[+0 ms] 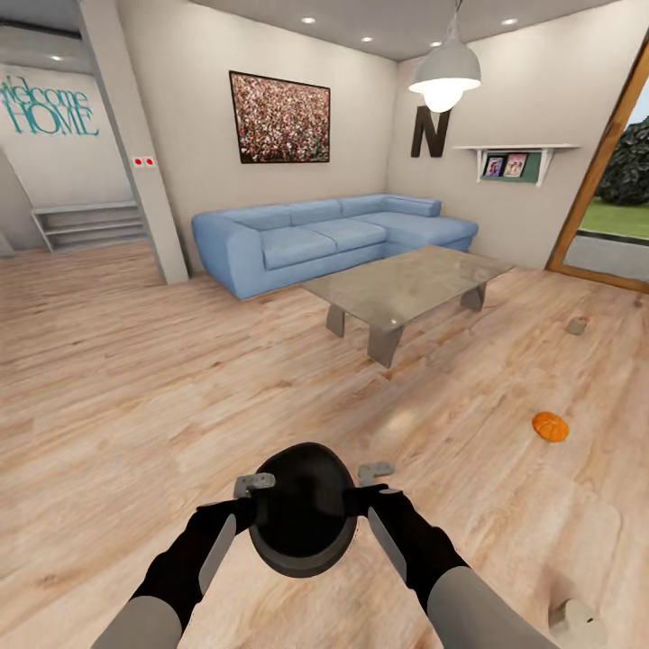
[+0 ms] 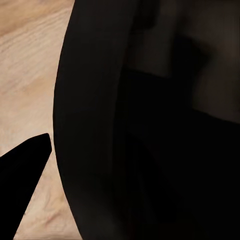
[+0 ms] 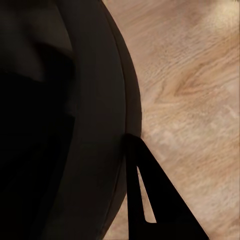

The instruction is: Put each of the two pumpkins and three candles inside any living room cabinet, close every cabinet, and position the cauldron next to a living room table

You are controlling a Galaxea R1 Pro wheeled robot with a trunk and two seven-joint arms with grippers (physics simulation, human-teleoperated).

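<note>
Living room: plank floor, beige walls, blue sofa at the far wall, wall picture and pendant lamp above. Table: low, glossy grey top, angled legs, standing in front of the sofa, well apart from the robot. Cauldron: dark round pot, wide mouth, carried low between both arms just ahead of the robot, off toward the near floor rather than beside the table. Left gripper: at the pot's left rim; fingers seem clamped on the rim, one dark finger lying outside the wall. Right gripper: at the right rim, likewise seemingly clamped, one finger against the outer wall. Pumpkin: one, orange, on the floor to the right, apart from everything. Small grey object: on the floor beyond the pumpkin, too small to identify. Step in hand, by judgement: carrying the cauldron to the table. Next move calls for rolling forward, holding both grips level, and setting the pot down beside a table leg.
</note>
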